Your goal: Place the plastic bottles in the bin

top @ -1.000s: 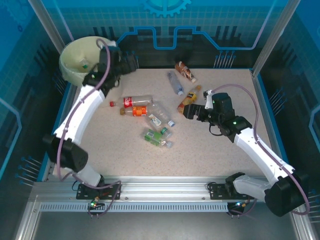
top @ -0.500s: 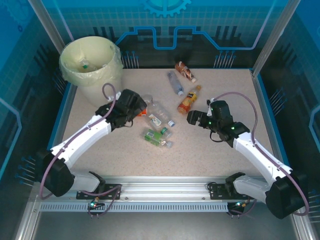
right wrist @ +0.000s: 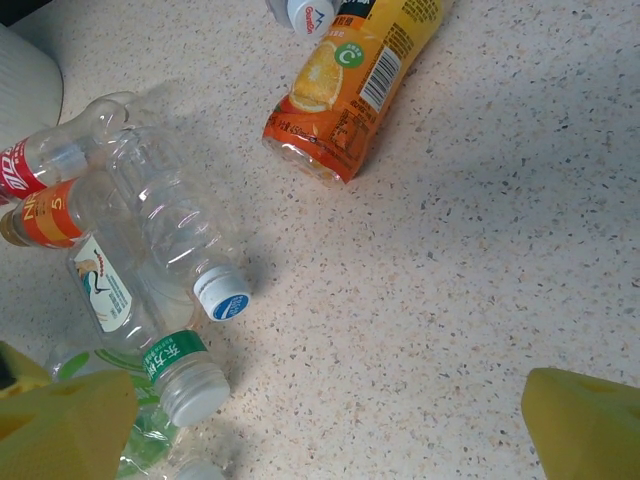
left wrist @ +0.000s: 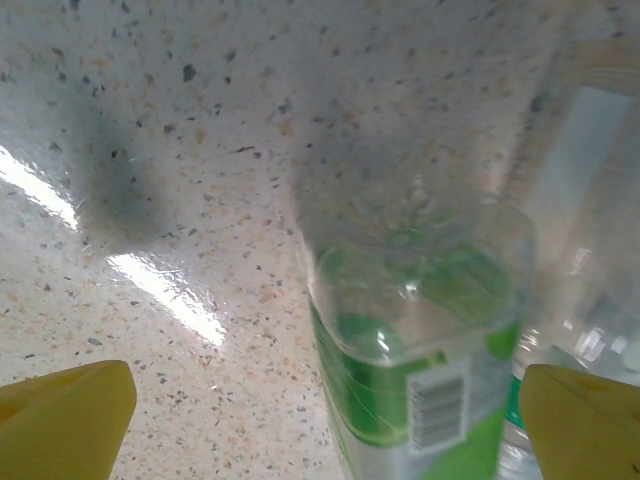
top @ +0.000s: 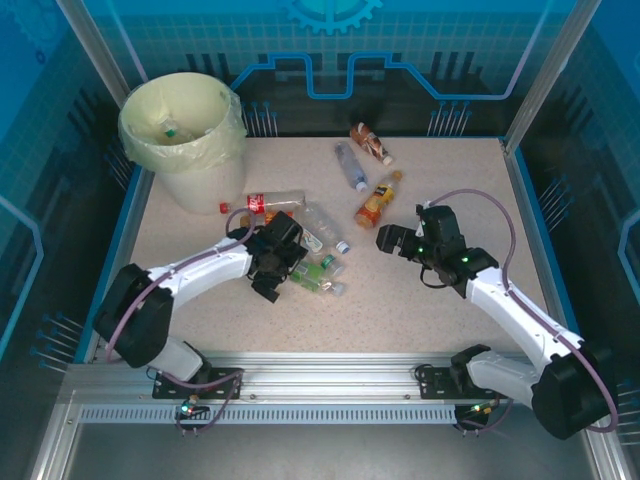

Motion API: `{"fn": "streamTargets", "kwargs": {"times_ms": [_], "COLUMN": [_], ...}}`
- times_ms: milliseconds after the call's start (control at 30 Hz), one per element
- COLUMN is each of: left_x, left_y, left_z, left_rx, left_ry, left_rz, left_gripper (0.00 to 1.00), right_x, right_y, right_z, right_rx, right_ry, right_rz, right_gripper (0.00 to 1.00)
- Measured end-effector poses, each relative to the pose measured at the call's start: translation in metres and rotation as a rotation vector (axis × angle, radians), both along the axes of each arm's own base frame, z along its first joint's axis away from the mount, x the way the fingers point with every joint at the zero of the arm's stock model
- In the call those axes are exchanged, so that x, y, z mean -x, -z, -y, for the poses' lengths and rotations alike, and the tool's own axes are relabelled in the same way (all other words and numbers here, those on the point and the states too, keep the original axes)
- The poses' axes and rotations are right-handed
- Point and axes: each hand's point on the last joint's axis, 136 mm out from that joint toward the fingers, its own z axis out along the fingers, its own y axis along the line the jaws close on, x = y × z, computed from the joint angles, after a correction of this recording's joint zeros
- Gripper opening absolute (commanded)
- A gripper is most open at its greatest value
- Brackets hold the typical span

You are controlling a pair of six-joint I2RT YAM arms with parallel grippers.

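Speckled beige surface, walled in by blue panels, carries the whole job, and the bin, a big cream bucket lined with a yellowish bag, stands at its far left corner. The task looks only partly done. A couple of bottles show inside the bin, while most of the plastic bottles lie loose on the surface. Closest to the bin is a red-labelled bottle, lying near its base. A little farther from the bin is a jumbled cluster that includes a clear blue-capped bottle, a white-labelled bottle with a green collar and a green-labelled bottle. Well apart from the bin lie an orange juice bottle, a pale clear bottle and a brown-labelled bottle. The left arm reaches into the cluster. Its jaws are spread wide and hold nothing, and in the wrist view the yellow fingertips stand on either side of the green-labelled bottle's base without touching it. The right arm hovers on the side of the cluster away from the bin, its jaws also released and empty, and its camera looks down on the orange juice bottle and the cluster. Closing on the green-labelled bottle seems to be the step in hand. After that come the carry to the bin and, by my count, seven more bottles to collect.
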Motion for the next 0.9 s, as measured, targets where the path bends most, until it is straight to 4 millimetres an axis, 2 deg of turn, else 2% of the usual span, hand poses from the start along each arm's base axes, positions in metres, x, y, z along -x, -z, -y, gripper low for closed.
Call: {"fn": "streamTargets", "kwargs": {"times_ms": [167, 333, 500, 900], "left_x": [-0.008, -0.020, -0.021, -0.019], "left_y": [0.007, 0.019, 0.029, 0.031], "left_z": [0.010, 0.022, 0.029, 0.032], "left_rx": [0.023, 0.028, 0.024, 0.026], "left_ry": [-0.020, -0.019, -0.006, 0.003], "left_rz": [0.004, -0.007, -0.022, -0.022], "left_gripper": [0.99, 0.97, 0.85, 0.66], "right_x": [0.002, 0.005, 0.008, 0.010], "right_y": [-0.009, -0.008, -0.009, -0.009], "right_z": [0.001, 0.002, 0.003, 0.003], "right_rx": [-0.012, -0.010, -0.007, -0.010], "right_ry": [0.003, 0.002, 0.002, -0.002], "right_rz": [0.024, 0.017, 0.012, 0.012], "right_gripper": [1.00, 1.00, 1.00, 1.00]}}
